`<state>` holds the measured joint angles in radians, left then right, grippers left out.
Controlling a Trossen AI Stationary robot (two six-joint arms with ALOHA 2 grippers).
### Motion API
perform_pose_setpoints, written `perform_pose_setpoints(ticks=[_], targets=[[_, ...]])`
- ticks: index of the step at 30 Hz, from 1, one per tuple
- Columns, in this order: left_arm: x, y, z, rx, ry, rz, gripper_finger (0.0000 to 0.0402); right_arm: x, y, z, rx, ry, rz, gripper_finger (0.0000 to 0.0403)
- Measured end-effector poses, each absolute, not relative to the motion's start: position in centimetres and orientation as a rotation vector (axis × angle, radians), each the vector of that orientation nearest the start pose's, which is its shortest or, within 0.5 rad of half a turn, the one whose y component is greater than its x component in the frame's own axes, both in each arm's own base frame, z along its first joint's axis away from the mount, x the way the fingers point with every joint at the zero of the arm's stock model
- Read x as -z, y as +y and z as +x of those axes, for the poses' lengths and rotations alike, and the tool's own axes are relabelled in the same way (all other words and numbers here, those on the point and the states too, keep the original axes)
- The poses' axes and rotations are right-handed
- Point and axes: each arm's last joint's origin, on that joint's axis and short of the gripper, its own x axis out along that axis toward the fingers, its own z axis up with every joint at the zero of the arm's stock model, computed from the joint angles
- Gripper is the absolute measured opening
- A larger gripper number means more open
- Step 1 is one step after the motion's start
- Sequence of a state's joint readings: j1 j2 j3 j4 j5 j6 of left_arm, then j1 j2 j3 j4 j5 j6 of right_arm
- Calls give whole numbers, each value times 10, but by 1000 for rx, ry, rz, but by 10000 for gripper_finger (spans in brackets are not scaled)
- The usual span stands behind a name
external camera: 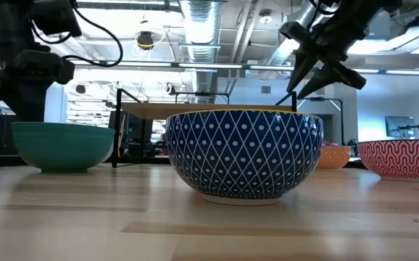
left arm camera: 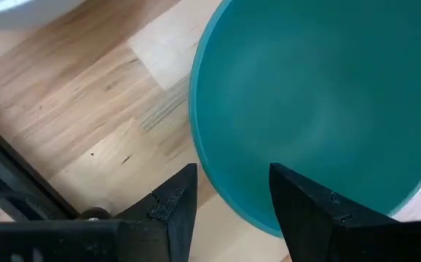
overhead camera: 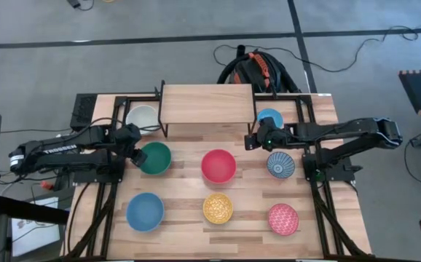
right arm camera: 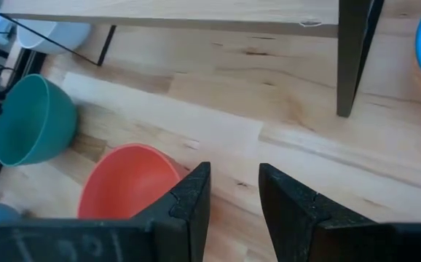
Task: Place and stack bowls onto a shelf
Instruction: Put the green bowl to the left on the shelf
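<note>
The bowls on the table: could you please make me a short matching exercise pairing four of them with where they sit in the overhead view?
Things:
1. white bowl
2. green bowl
3. red bowl
4. pink-patterned bowl

Places:
A. right under the left claw
B. table's middle, in front of the shelf
C. front row, right end
D. beside the shelf's left end

Pairs: 1-D, 2-A, 3-B, 4-C

In the left wrist view the green bowl [left arm camera: 320,102] ran off the frame. The arms hid part of the white bowl [overhead camera: 142,116] and one blue bowl [overhead camera: 270,118].
</note>
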<state>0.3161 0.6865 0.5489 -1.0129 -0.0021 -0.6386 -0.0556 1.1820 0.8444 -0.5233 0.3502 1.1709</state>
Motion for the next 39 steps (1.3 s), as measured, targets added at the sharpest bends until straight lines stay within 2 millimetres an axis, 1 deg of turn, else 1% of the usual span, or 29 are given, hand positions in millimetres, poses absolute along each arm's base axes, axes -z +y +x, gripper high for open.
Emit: perform_pose_setpoints(ticks=[5, 12, 14, 16, 22, 23, 29, 31, 33, 39], targets=[[-208, 37, 101, -747, 980, -685, 155, -251, -26, 232, 835, 520, 958, 143], [-180, 38, 105, -789, 1003, -740, 152, -252, -27, 232, 834, 519, 947, 143], [-177, 38, 104, -802, 1018, -739, 138, -252, -27, 232, 834, 519, 947, 143], [-177, 38, 105, -803, 1014, -737, 116, -252, -27, 232, 834, 519, 947, 143], [-178, 39, 105, -804, 1006, -714, 23, -252, -27, 232, 832, 515, 949, 140], [-178, 39, 105, -806, 1006, -708, 12, -252, -27, 232, 832, 515, 949, 138], [-179, 39, 106, -795, 997, -698, 2, -252, -27, 232, 832, 513, 951, 120], [-183, 39, 107, -783, 991, -701, 1, -252, -27, 233, 827, 509, 951, 116], [-192, 39, 110, -760, 970, -690, 0, -254, -26, 234, 809, 491, 955, 112], [-238, 37, 114, -714, 915, -592, 0, -261, -15, 242, 745, 394, 951, 103]])
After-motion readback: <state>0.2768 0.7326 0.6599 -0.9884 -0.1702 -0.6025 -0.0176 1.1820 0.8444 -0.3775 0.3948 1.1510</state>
